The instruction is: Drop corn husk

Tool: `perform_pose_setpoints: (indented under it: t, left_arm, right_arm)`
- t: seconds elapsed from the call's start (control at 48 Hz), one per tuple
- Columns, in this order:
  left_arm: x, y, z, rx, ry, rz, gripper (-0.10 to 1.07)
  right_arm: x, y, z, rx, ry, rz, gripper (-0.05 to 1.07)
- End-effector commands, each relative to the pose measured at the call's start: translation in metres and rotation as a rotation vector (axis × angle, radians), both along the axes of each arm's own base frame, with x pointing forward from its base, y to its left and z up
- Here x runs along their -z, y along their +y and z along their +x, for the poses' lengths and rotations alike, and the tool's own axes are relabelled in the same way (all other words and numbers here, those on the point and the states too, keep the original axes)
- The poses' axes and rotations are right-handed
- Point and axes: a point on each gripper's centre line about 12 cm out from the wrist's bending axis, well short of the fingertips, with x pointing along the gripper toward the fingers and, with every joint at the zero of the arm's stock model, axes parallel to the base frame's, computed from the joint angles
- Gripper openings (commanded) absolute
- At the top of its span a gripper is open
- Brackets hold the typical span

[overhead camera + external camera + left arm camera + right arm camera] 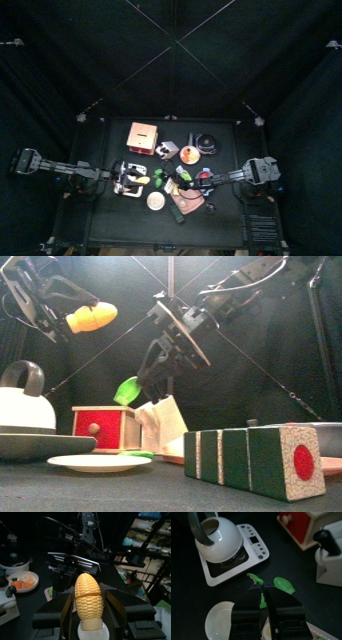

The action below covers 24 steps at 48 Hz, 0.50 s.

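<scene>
Green corn husk [264,594] pinched in nearly closed right hand [265,604], left hand [89,614] clamped on corn cob [87,599]

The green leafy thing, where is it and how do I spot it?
Find the white kettle on its white stove base. Beside it, above the black table, the right gripper pinches the corn husk. It is a bright green, leaf-shaped piece; the white plate nearby is round and pale.

white kettle [219,534], knife block [328,562], white plate [99,463]
</scene>
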Motion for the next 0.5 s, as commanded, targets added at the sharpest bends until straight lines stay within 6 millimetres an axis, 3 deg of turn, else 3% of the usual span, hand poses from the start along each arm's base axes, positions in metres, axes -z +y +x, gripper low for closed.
perform_pose_setpoints:
  t: [0.0, 0.167, 0.479]
  left_arm:
    - [-0.009, 0.0, 0.004, 0.002, -0.022, 0.01, 0.61]
    - [-0.009, -0.001, 0.005, 0.013, -0.021, 0.024, 0.61]
    - [-0.007, -0.001, 0.005, 0.012, -0.015, 0.026, 0.61]
  right_arm:
    - [-0.008, -0.007, 0.001, 0.002, -0.025, 0.023, 0.27]
    - [0.002, -0.016, -0.004, 0.031, 0.0, 0.039, 0.33]
    - [0.01, -0.02, -0.008, 0.055, 0.022, 0.058, 0.59]
